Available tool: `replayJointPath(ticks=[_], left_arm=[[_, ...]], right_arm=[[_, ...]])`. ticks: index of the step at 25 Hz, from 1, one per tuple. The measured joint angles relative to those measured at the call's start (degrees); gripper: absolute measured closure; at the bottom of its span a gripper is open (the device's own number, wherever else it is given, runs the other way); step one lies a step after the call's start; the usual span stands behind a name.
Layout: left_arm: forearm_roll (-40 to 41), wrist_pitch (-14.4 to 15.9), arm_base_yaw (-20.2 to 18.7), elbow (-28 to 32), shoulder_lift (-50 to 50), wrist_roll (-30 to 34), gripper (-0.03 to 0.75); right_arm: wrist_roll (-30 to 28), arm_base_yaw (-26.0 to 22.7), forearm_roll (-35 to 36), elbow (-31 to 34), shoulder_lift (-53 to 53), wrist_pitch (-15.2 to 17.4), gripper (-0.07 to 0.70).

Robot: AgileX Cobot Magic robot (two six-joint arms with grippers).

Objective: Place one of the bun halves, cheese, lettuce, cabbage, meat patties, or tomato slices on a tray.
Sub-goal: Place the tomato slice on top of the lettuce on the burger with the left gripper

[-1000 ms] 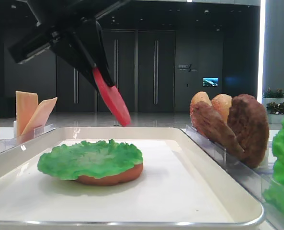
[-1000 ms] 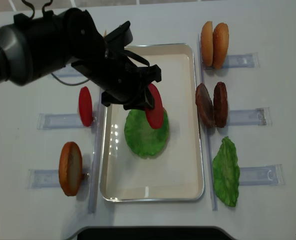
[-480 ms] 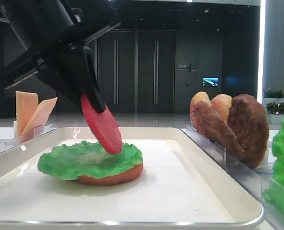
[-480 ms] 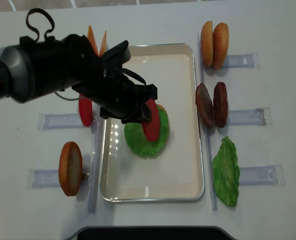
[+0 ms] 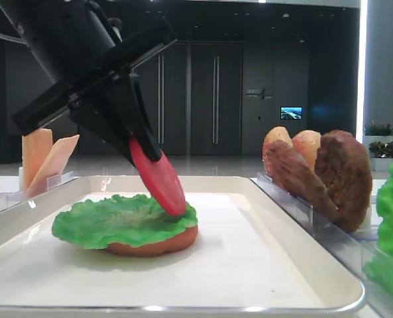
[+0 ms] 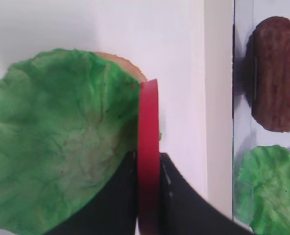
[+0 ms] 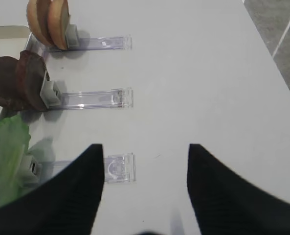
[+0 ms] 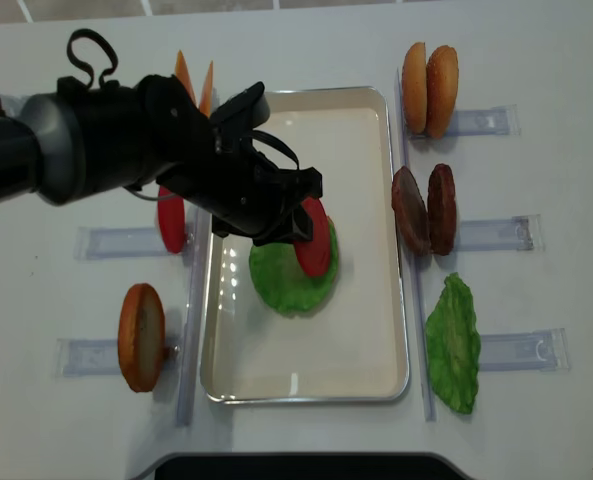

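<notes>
Left gripper point(image 8: 294, 222) clamping glossy red tomato slice point(image 5: 159, 179) edge-on, tilted, lower rim touching ruffled lettuce point(image 5: 120, 220) mid-tray point(image 8: 366, 330); bare tray floor lying right. Right gripper point(image 7: 145, 196) gaping, holding nothing.

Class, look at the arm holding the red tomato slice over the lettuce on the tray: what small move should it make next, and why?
Probably tilt the tomato slice flatter, then open the fingers. The left gripper pinches the slice edge-on, slanted, its lower rim at or just above the right side of the lettuce, which already lies on a bun half in the tray. Released now, it might slide off sideways.
</notes>
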Motion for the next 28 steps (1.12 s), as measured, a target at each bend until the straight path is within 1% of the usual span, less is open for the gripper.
replayJointPath(ticks=[6, 9, 11, 12, 15, 17, 19, 21, 24, 28], left_arm=[[0.18, 0.00, 0.00, 0.00, 0.55, 0.17, 0.662], [0.53, 0.20, 0.00, 0.00, 0.55, 0.17, 0.641], [1.25, 1.12, 0.00, 0.00, 0.57, 0.17, 0.601], [1.63, 1.85, 0.00, 0.00, 0.57, 0.17, 0.566], [2.31, 3.57, 0.00, 0.00, 0.57, -0.43, 0.430], [4.47, 5.12, 0.00, 0.00, 0.57, -2.68, 0.346], [8.92, 7.10, 0.00, 0.00, 0.24, -6.31, 0.304], [14.54, 9.80, 0.00, 0.00, -0.81, -11.15, 0.287], [23.37, 15.02, 0.00, -0.14, -4.58, -18.07, 0.279], [33.48, 20.70, 0.00, -2.95, -11.05, -25.72, 0.279]], right_arm=[[0.00, 0.00, 0.00, 0.00, 0.00, 0.00, 0.262], [0.00, 0.00, 0.00, 0.00, 0.00, 0.00, 0.262], [0.00, 0.00, 0.00, 0.00, 0.00, 0.00, 0.262], [0.00, 0.00, 0.00, 0.00, 0.00, 0.00, 0.262], [0.00, 0.00, 0.00, 0.00, 0.00, 0.00, 0.262], [0.00, 0.00, 0.00, 0.00, 0.00, 0.00, 0.262], [0.00, 0.00, 0.00, 0.00, 0.00, 0.00, 0.262], [0.00, 0.00, 0.00, 0.00, 0.00, 0.00, 0.262], [0.00, 0.00, 0.00, 0.00, 0.00, 0.00, 0.262], [0.00, 0.00, 0.00, 0.00, 0.00, 0.00, 0.262]])
